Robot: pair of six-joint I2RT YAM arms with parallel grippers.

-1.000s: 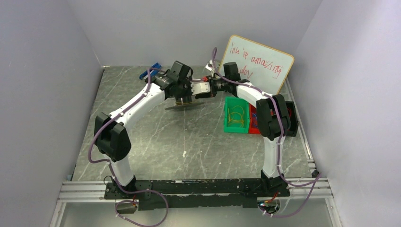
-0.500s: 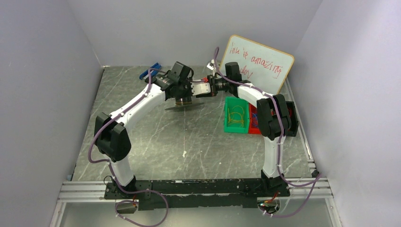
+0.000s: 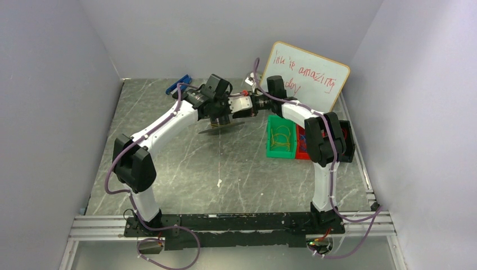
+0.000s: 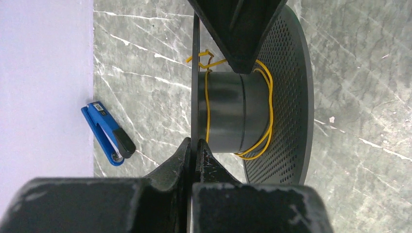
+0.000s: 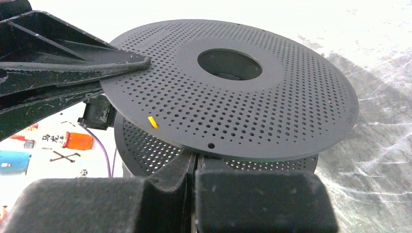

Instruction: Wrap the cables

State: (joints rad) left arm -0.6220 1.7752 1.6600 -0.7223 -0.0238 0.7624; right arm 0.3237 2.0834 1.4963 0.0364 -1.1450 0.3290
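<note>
A black spool (image 3: 220, 127) with perforated flanges hangs above the table at the back. My left gripper (image 4: 196, 143) is shut on the thin edge of one flange (image 5: 233, 102). The yellow cable (image 4: 268, 104) circles the spool's core (image 4: 226, 111) in a few loose turns. One end pokes through a flange hole (image 5: 153, 122). My right gripper (image 5: 196, 158) is shut, with its tips reaching between the flanges. In the left wrist view the cable runs into the right gripper (image 4: 240, 67) from both sides. More yellow cables (image 3: 280, 136) lie looped in a green bin (image 3: 279, 152).
A red bin (image 3: 301, 142) stands right of the green one. A whiteboard (image 3: 306, 76) leans on the back right wall. A blue stapler (image 4: 109, 133) lies near the back left wall. Grey walls close in on three sides.
The left wrist and the spool have shifted slightly to the right, closer to the right gripper. Both grips stay the same.
</note>
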